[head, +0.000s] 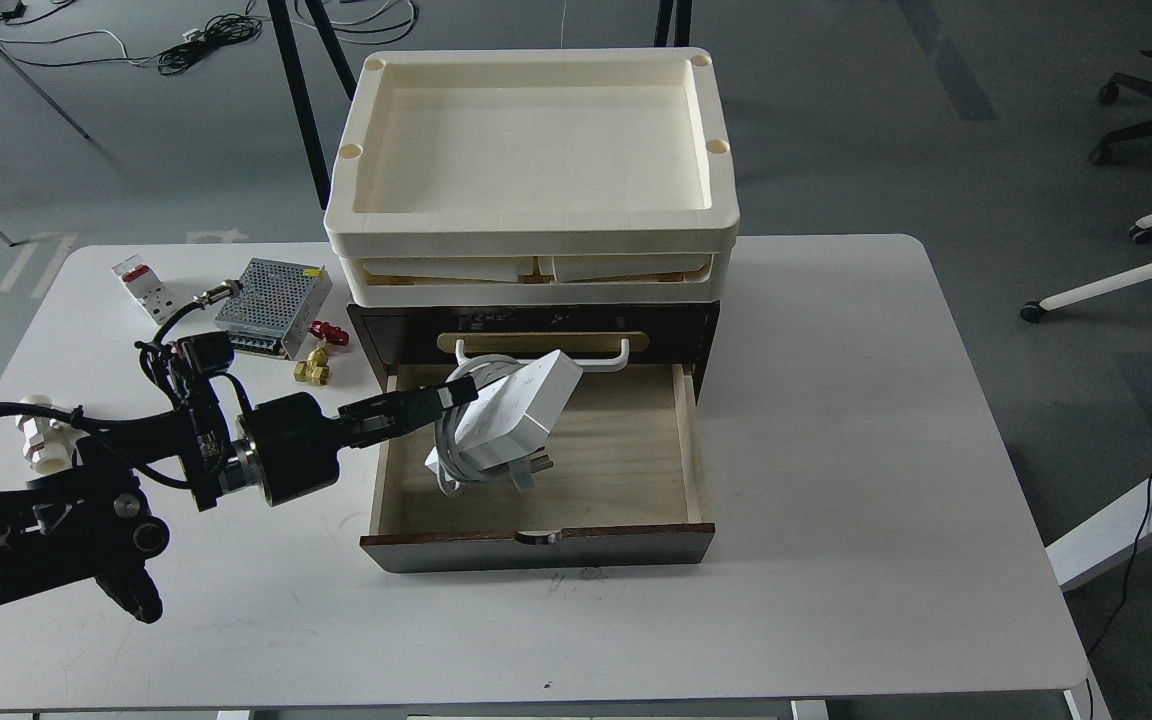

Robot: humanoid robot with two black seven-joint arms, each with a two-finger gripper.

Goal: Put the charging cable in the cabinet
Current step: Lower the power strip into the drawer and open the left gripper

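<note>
Our left gripper [451, 397], jaws clamped on the tilted, cord-wrapped white charging cable [511, 415], holds it above the cabinet [536, 545] drawer's open, roomy interior.

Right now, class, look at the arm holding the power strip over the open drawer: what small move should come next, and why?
Probably lower it a little, then open. The left gripper holds the charging cable tilted over the pale inside of the cabinet drawer, which is pulled out. The grey plug hangs near the drawer floor, but whether anything rests there I cannot tell, so easing down first seems safer than dropping.
</note>
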